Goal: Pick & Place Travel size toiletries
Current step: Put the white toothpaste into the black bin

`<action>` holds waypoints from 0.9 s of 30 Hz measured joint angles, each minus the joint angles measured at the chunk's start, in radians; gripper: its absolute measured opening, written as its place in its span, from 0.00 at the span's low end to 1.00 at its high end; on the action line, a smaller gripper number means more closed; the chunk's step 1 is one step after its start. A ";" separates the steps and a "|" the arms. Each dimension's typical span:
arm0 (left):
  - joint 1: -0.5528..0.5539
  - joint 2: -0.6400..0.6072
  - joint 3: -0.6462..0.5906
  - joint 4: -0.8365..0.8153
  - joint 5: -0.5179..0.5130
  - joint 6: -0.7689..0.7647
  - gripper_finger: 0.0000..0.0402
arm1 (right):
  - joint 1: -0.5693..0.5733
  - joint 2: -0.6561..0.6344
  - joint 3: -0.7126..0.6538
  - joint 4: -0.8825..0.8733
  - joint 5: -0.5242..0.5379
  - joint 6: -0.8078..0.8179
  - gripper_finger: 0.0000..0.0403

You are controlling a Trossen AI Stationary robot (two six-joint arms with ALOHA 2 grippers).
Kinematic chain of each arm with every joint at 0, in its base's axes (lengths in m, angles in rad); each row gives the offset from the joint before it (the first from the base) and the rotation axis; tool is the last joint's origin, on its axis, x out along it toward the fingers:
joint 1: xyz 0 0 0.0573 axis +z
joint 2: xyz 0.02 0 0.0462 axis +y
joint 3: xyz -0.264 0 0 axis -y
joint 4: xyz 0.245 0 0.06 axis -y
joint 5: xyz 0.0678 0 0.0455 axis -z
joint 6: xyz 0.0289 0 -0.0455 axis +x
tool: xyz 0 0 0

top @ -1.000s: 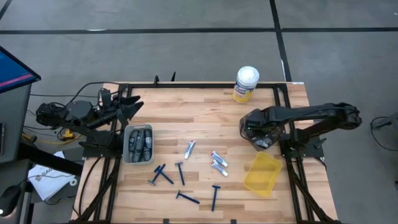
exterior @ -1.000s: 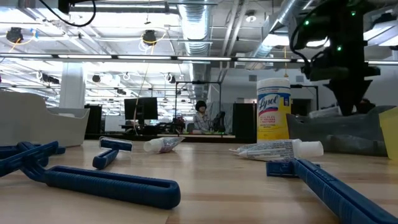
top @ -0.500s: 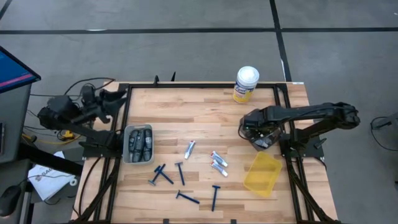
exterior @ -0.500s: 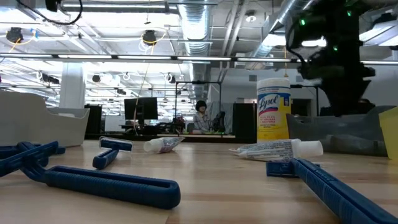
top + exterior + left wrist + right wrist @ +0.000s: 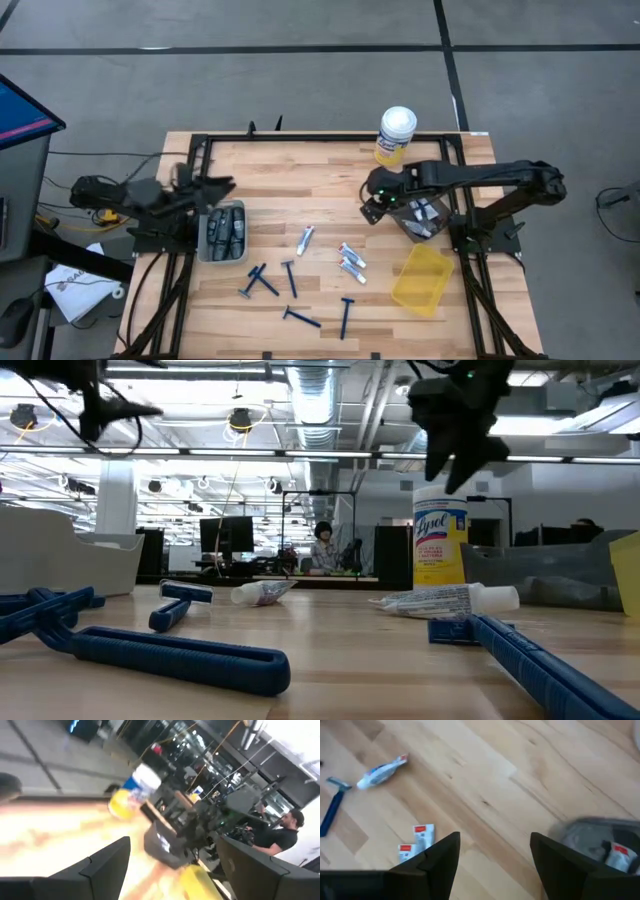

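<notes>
R gripper (image 5: 373,203) hangs above the table (image 5: 300,170), just beside the grey bin (image 5: 425,216) near the yellow can (image 5: 396,135). Fingers (image 5: 439,857) spread wide, nothing between them. That bin holds at least one tube (image 5: 619,856).

L gripper (image 5: 222,184) sits at the table's left edge, over the top end of the grey tray (image 5: 205,245) w/ dark travel-size bottles (image 5: 232,230) inside. Fingers (image 5: 107,865) wide apart, empty.

On the wood: one tube (image 5: 305,239) mid-table, two more tubes (image 5: 350,261) side by side near the yellow bin (image 5: 422,278). Blue razors (image 5: 262,281) lie scattered along the front part, another razor (image 5: 346,316) apart from them toward the yellow bin.

Person (image 5: 323,543) seated far back in the room.
</notes>
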 joint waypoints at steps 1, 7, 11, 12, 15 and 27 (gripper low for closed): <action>0.000 0.035 -0.016 0.021 0.018 -0.038 0.73 | 0.008 0.010 0.013 -0.001 0.000 -0.003 0.57; 0.011 0.397 0.030 0.145 0.206 -0.089 0.71 | 0.051 0.007 0.080 0.014 0.012 -0.006 0.53; 0.075 0.684 0.144 0.124 0.313 -0.091 0.69 | 0.055 -0.040 0.100 0.016 0.033 -0.003 0.51; 0.097 0.757 0.177 0.125 0.349 -0.094 0.69 | 0.055 -0.050 0.100 0.019 0.033 0.005 0.51; 0.155 0.959 0.268 0.114 0.486 -0.097 0.68 | 0.054 -0.073 0.100 0.014 0.033 0.035 0.51; 0.113 1.419 0.515 -0.129 0.685 -0.002 0.68 | 0.106 -0.091 0.100 -0.004 0.029 0.137 0.49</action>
